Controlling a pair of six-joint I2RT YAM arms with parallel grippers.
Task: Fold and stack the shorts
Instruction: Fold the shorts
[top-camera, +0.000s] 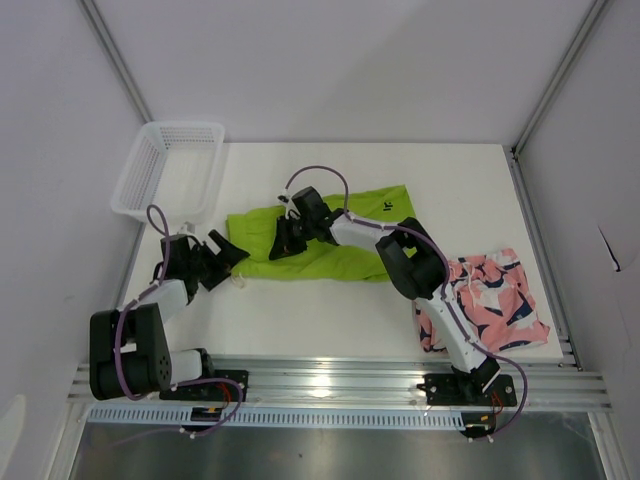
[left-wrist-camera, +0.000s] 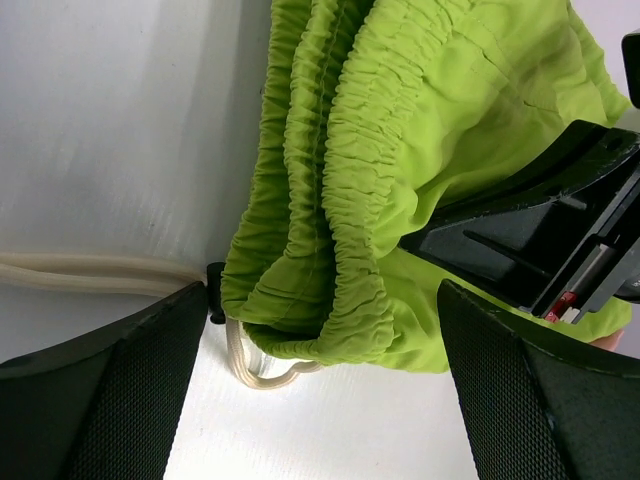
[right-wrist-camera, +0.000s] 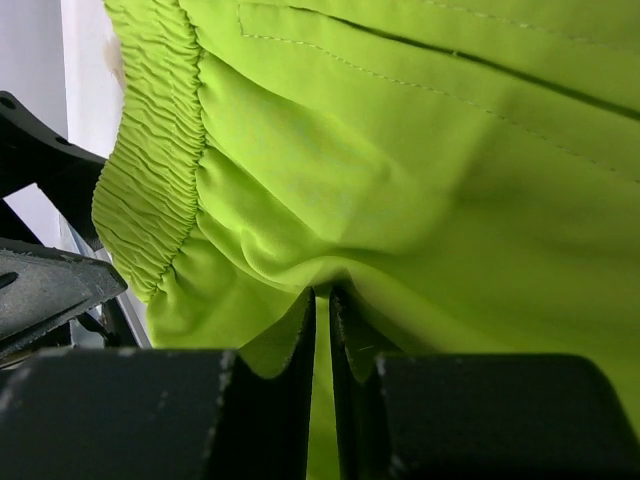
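Fold of lime shorts (top-camera: 300, 265) pinched in right hand (right-wrist-camera: 322, 300) — tips seemingly buried; left hand (left-wrist-camera: 325, 340) spread; pink shorts (top-camera: 500, 300) partly hidden.

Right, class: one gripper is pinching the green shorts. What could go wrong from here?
1. The right gripper pinches only a small pucker of the lime green shorts; pulled, it may slip or lift one layer only.
2. The left gripper stands open at the waistband, so a one-sided lift could skew the fold.
3. The loose drawstring by its finger could snag.
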